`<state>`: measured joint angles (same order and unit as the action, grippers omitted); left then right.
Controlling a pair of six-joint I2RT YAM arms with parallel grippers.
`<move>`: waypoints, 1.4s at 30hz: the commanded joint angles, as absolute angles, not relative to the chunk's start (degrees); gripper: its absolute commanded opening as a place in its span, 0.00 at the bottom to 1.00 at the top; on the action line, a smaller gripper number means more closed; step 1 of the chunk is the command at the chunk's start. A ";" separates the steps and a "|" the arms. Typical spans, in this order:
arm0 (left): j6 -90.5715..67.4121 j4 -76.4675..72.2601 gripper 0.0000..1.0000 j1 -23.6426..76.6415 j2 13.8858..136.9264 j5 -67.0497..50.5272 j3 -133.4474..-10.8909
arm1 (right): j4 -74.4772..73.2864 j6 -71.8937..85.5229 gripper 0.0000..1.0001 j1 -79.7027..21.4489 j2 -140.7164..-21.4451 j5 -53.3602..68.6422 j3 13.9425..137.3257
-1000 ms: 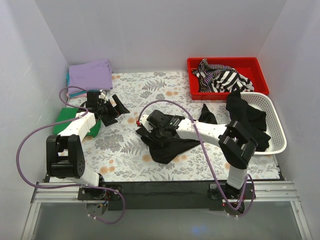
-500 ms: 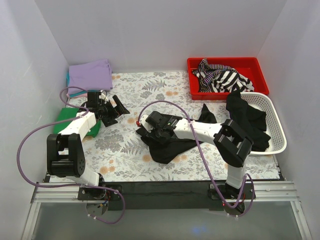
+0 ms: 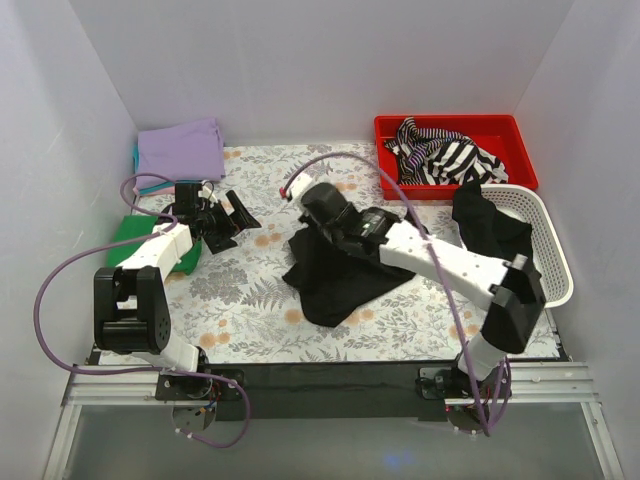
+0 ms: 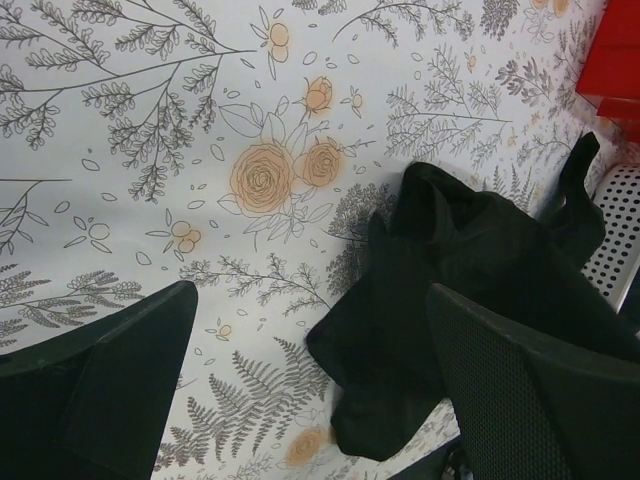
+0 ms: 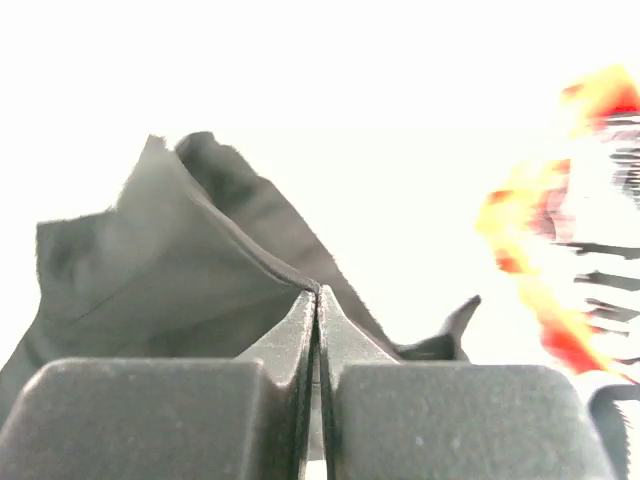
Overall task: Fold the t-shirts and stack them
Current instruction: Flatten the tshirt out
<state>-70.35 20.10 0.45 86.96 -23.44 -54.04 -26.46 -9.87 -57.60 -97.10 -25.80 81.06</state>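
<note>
A black t-shirt (image 3: pixel 335 280) lies crumpled in the middle of the floral table. My right gripper (image 3: pixel 308 235) is shut on the shirt's far left edge and holds that edge lifted. In the right wrist view the closed gripper (image 5: pixel 318 293) pinches a hem of the dark fabric (image 5: pixel 170 270). My left gripper (image 3: pixel 228 220) is open and empty over the table's left side, apart from the shirt. Its view shows the black shirt (image 4: pixel 450 290) beyond the spread fingers (image 4: pixel 110 380). A folded lavender shirt (image 3: pixel 180 150) lies at the back left over a teal one (image 3: pixel 136 160). A green shirt (image 3: pixel 135 243) lies at the left edge.
A red bin (image 3: pixel 500 128) with striped clothes (image 3: pixel 445 155) stands at the back right. A white basket (image 3: pixel 553 245) with dark clothes (image 3: pixel 495 235) spilling over its rim stands at the right. White walls enclose the table on three sides.
My right gripper has risen and moved toward the back with the black shirt's edge, pulling the fabric up and spreading it. The left arm has not moved.
</note>
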 commanded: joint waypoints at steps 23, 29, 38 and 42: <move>-72.60 17.93 0.98 15.99 103.35 -32.24 -71.01 | -28.21 -5.10 0.01 -36.04 -61.17 -67.06 78.49; -71.19 19.42 0.98 23.10 106.96 -33.31 -73.92 | -29.00 -3.78 0.01 -35.68 -62.49 -64.52 76.47; -70.40 20.92 0.98 34.71 109.34 -23.65 -70.94 | -29.09 -3.08 0.01 -34.45 -65.30 -60.30 76.55; -70.31 20.83 0.98 35.25 109.86 -19.26 -70.22 | -28.74 -3.16 0.01 -34.19 -65.39 -59.33 76.55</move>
<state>-71.09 19.99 36.23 109.45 -25.39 -70.72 -30.35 -4.27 -34.61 -66.11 -59.83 76.05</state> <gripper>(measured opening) 0.981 0.020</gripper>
